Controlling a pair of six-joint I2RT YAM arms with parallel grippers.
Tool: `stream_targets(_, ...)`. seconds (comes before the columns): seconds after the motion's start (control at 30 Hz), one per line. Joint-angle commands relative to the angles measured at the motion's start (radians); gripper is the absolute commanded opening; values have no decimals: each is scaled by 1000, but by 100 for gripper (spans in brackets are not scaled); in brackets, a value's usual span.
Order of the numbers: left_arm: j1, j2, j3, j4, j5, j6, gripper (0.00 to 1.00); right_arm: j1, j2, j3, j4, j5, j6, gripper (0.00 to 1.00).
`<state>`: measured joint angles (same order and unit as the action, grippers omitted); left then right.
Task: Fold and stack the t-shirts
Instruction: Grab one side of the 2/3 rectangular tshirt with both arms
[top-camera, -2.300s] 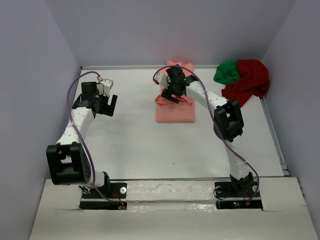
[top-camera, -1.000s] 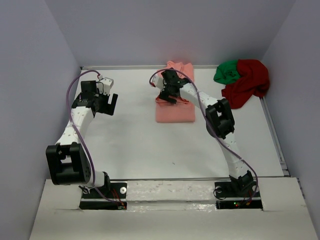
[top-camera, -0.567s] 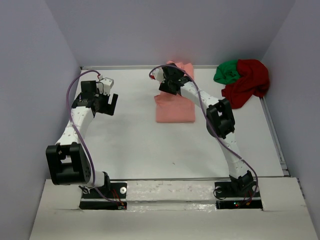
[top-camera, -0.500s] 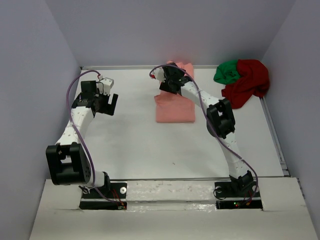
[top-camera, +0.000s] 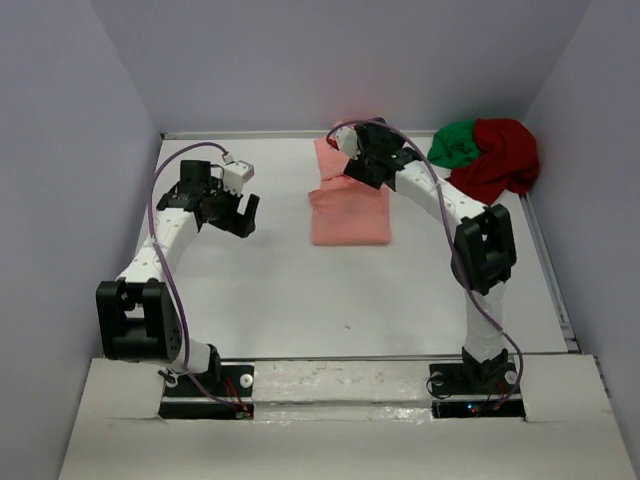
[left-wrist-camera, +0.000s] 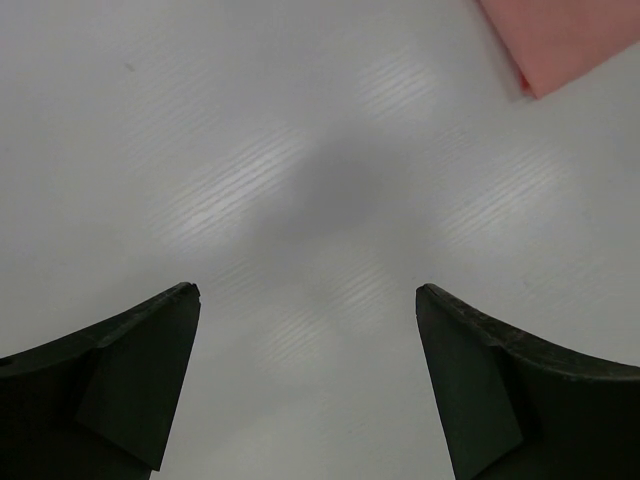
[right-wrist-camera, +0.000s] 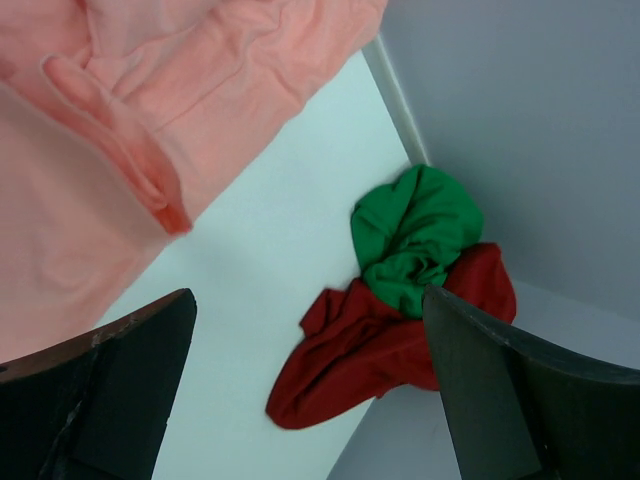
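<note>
1. Hanging spread wide and empty, the right gripper (top-camera: 362, 166) sits over the far edge of the salmon-pink shirt (top-camera: 348, 218), gripping nothing.
2. The left gripper (top-camera: 238, 208), also wide open and empty, hovers above the table (top-camera: 290, 290), to the left of that shirt.
3. The pink shirt lies folded mid-table, its far end rumpled; I'd smooth it flat before stacking on it.
4. The green shirt (top-camera: 455, 143) and dark red shirt (top-camera: 500, 160) lie bunched together, touching, in the far right corner. I reckon the pink shirt comes first; with these, pinch a single layer or the other drags along.
</note>
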<state>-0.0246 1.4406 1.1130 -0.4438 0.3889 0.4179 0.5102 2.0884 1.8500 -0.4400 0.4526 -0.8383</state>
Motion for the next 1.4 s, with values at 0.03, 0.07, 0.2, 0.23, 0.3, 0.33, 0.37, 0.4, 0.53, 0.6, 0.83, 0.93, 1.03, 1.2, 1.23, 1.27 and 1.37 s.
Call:
stream_targets(0.03, -126, 38, 36, -61, 96, 28, 99, -18, -209, -89, -215, -95, 208, 100)
stream_targets(0.07, -162, 53, 44, -61, 97, 27, 99, -18, -238, -153, -259, -129, 253, 100)
stream_targets(0.2, -222, 130, 82, -82, 151, 35, 97, -18, -375, -325, -333, -235, 369, 100)
stream_targets(0.23, -254, 167, 91, -88, 156, 35, 96, -18, -392, -353, -350, -258, 393, 99)
stream_targets(0.3, -288, 201, 114, -101, 150, 39, 94, -27, -435, -415, -400, -337, 448, 97)
stream_targets(0.33, -313, 227, 117, -99, 142, 39, 94, -27, -447, -437, -414, -409, 473, 94)
stream_targets(0.37, -325, 239, 120, -98, 140, 39, 94, -27, -470, -455, -439, -442, 479, 93)
stream_targets(0.4, -334, 247, 125, -95, 139, 39, 93, -27, -481, -475, -439, -477, 488, 92)
stream_targets(0.53, -368, 283, 143, -64, 131, 30, 88, -39, -485, -567, -430, -561, 499, 90)
stream_targets(0.6, -371, 316, 172, -65, 140, 28, 79, -48, -466, -580, -419, -571, 504, 89)
stream_targets(0.83, -417, 426, 255, -76, 127, 28, 66, -67, -409, -572, -362, -560, 490, 88)
stream_targets(0.93, -426, 463, 286, -70, 116, 25, 62, -76, -361, -534, -353, -577, 489, 87)
stream_targets(1.03, -432, 486, 312, -58, 111, 21, 60, -85, -328, -496, -341, -583, 485, 86)
stream_targets(1.2, -445, 514, 346, -46, 84, 15, 60, -95, -261, -443, -339, -600, 476, 85)
stream_targets(1.23, -448, 512, 346, -35, 77, 13, 60, -95, -258, -433, -339, -609, 475, 85)
stream_targets(1.27, -451, 512, 346, -33, 73, 15, 59, -95, -252, -430, -341, -609, 475, 85)
stream_targets(1.37, -457, 518, 346, -32, 74, 15, 58, -104, -243, -419, -336, -609, 469, 84)
